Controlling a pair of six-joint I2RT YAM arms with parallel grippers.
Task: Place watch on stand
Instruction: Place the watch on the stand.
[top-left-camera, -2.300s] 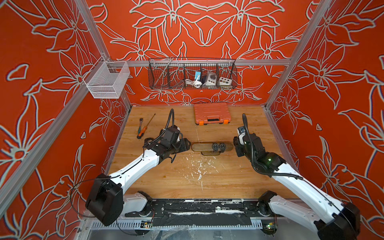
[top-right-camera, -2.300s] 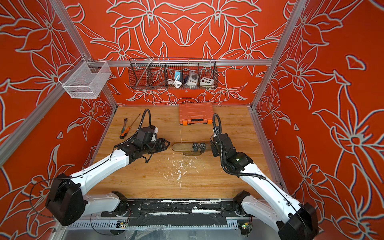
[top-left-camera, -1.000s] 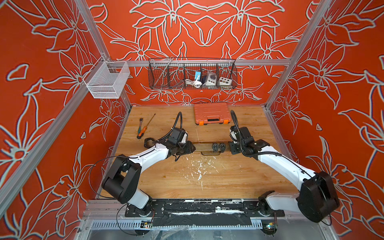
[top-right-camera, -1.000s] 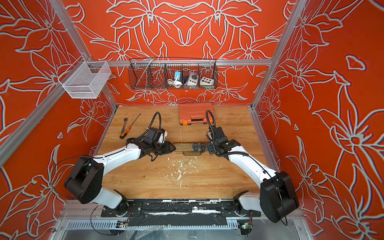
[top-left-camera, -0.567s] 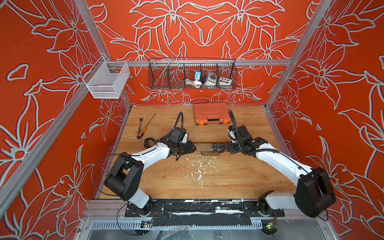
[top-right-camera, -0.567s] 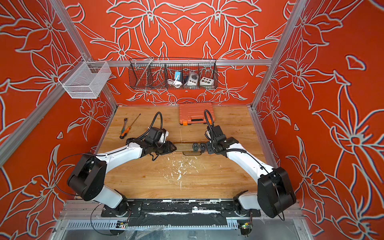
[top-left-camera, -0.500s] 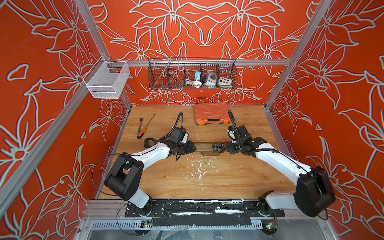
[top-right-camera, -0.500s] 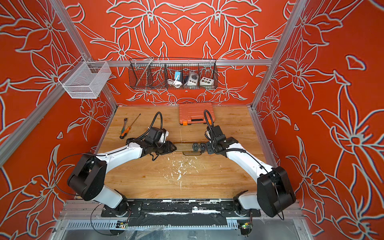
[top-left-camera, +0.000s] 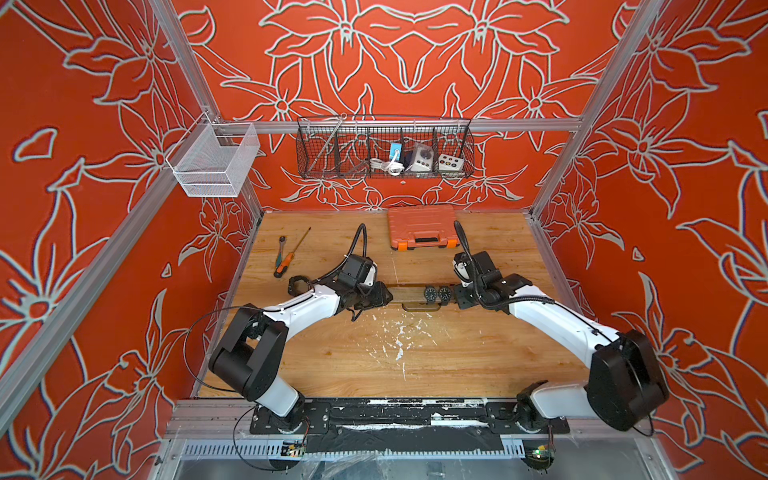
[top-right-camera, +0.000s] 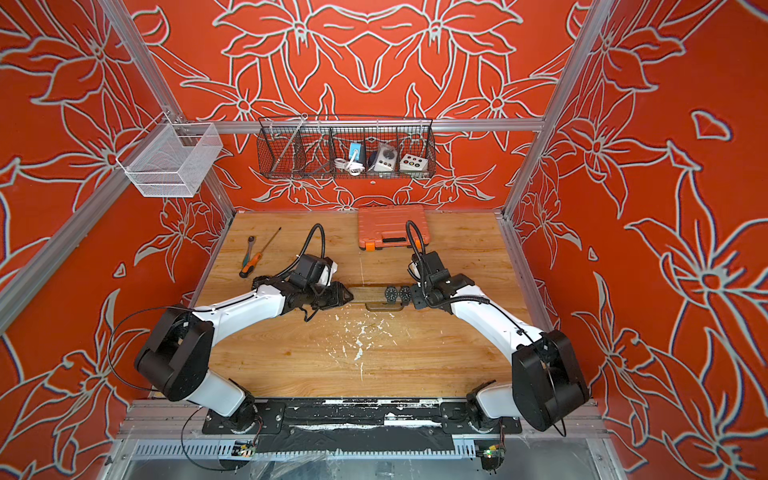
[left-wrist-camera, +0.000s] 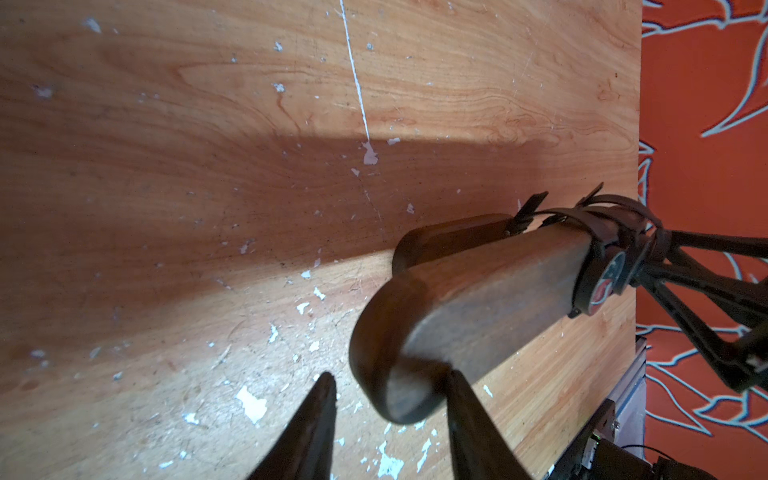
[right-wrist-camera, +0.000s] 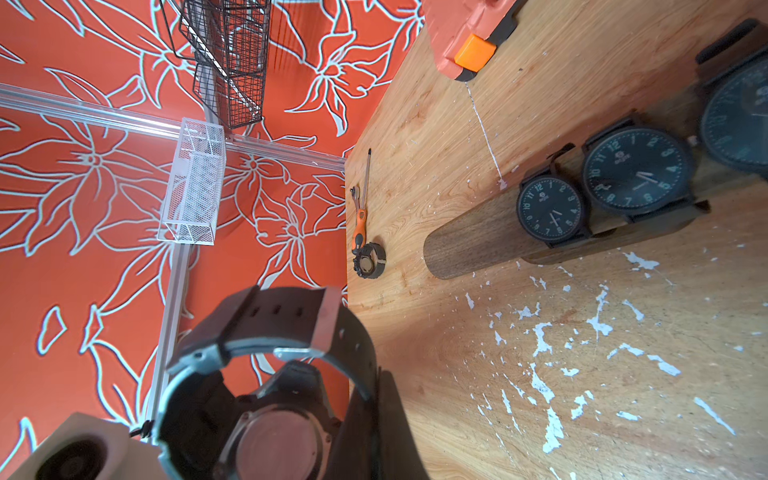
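Note:
The stand (top-left-camera: 409, 293) is a dark wooden bar lying across the middle of the table, also seen in a top view (top-right-camera: 370, 293). Dark-faced watches (right-wrist-camera: 548, 208) (right-wrist-camera: 636, 174) sit strapped on its right half. My left gripper (top-left-camera: 384, 296) is at its left end. In the left wrist view the gripper (left-wrist-camera: 388, 376) is open astride the stand's (left-wrist-camera: 490, 299) rounded end, one finger touching it, the other apart. My right gripper (top-left-camera: 460, 297) hovers at the right end, shut on the strap of a dark watch (right-wrist-camera: 266, 440) with its case back showing.
Another watch (top-left-camera: 297, 284) lies on the table beside the left arm. A screwdriver (top-left-camera: 291, 255) and a small wrench (top-left-camera: 280, 249) lie at the back left. The orange case (top-left-camera: 422, 227) sits against the back wall, under a wire basket (top-left-camera: 384, 149).
Both arms have come down low to the two ends of the stand. In the last second the right gripper edged slightly left toward the stand; the left one barely moved.

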